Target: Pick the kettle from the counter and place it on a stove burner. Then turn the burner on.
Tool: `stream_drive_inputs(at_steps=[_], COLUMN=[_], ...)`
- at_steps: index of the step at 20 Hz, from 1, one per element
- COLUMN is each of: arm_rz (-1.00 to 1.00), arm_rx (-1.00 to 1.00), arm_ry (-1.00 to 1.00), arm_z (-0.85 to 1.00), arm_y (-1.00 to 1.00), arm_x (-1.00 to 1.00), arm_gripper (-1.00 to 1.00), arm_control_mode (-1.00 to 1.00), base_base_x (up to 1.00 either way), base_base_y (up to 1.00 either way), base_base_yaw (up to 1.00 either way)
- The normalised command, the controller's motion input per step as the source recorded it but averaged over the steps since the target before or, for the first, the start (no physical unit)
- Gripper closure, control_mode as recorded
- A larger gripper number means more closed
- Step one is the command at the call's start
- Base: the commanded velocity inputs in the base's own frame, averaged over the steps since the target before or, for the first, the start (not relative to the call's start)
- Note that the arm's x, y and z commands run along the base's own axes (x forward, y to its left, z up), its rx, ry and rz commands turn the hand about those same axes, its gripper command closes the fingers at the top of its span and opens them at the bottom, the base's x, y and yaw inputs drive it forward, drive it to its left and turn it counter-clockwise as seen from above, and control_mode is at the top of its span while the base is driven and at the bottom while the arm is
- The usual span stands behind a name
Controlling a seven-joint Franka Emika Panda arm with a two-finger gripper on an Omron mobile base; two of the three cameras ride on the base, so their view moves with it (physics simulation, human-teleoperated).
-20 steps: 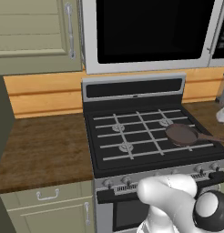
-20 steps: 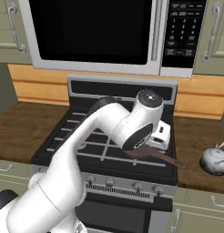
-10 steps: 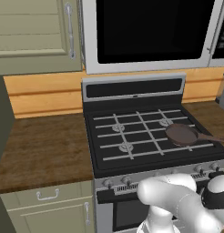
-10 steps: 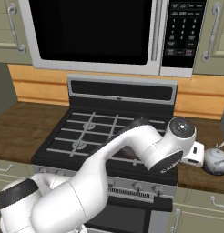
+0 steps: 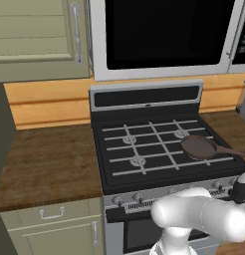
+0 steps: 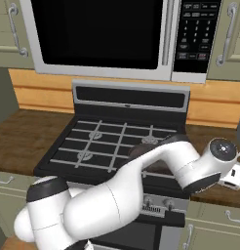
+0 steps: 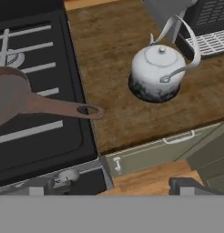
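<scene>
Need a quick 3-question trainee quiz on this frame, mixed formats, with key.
1. True or false: the kettle already sits on a stove burner.
2. Multiple choice: in the hand view, the frying pan handle points toward
A. the microwave
B. the counter that holds the kettle
C. the oven door
3. Fill in: the frying pan rests on the ____ of the stove, seen from the left base view.

Key:
1. False; it stands on the counter beside the stove.
2. B
3. front right burner

The gripper tips sit low in the hand view, short of the kettle and holding nothing; their spacing is not clear.
</scene>
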Motion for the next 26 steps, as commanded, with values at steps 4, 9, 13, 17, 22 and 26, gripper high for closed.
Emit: stream_drive_inputs(at_steps=[4,9,13,17,22,26], arm_rz=[-0.09,-0.05,0.0,-0.02,-0.06,-0.06], arm_rx=[0.23,0.18,0.1,0.01,0.0,0.0], arm_ry=[0.03,0.01,0.0,0.0,0.01,0.0], arm_z=[0.0,-0.14,-0.33,-0.31,-0.24,-0.49], arm_y=[-0.55,-0.43,-0.3,-0.3,-0.23,0.0], arm_x=[0.32,0.49,0.38,0.09,0.1,0.18], arm_gripper=[-1.0,-1.0,-1.0,-1.0,-1.0,-1.0], arm_control_mode=[-1.0,-1.0,-1.0,-1.0,-1.0,-1.0], base_base_x=[0.0,0.0,0.0,0.0,0.0,0.0], base_base_y=[0.0,0.0,0.0,0.0,0.0,0.0], base_base_yaw=[0.0,0.0,0.0,0.0,0.0,0.0])
